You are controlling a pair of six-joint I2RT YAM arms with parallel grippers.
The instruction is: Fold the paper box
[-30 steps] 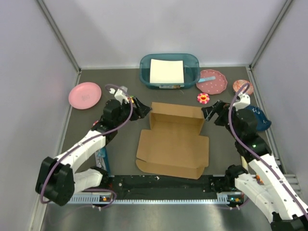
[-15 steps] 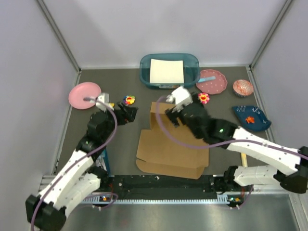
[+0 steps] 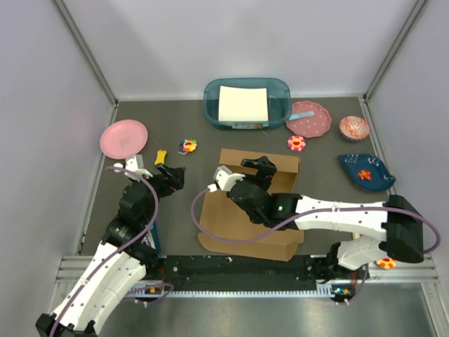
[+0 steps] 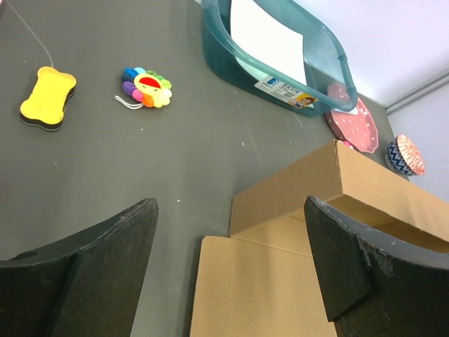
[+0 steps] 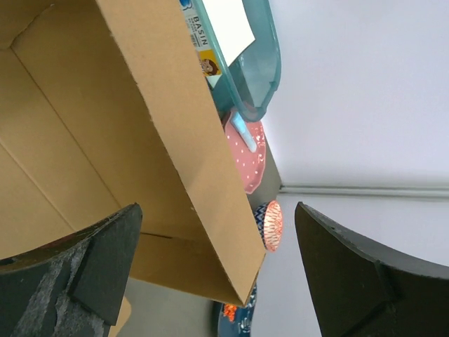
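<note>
The paper box [image 3: 280, 242] is a brown cardboard die-cut lying mid-table, its rear wall [image 3: 280, 158] raised. My right gripper [image 3: 265, 170] reaches from the right across the box and hovers open over the rear part. In the right wrist view the raised wall [image 5: 189, 140] runs between the open fingers [image 5: 70, 274], touching neither. My left gripper [image 3: 175, 174] is open and empty, left of the box and apart from it. The left wrist view shows the box's flat panel [image 4: 266, 288] and raised wall [image 4: 316, 182] ahead of the open gripper [image 4: 231, 281].
A teal bin [image 3: 247, 104] with a white sheet stands behind the box. A pink plate [image 3: 124, 138] is far left. A yellow bone [image 3: 161, 156] and flower toy [image 3: 187, 146] lie near my left gripper. A dotted plate [image 3: 309, 118], patterned cup [image 3: 354, 127] and blue dish [image 3: 367, 172] sit right.
My right arm swung from the right side across and over the box. My left gripper drew back left and away from the box's corner, uncovering the flower toy and bone.
</note>
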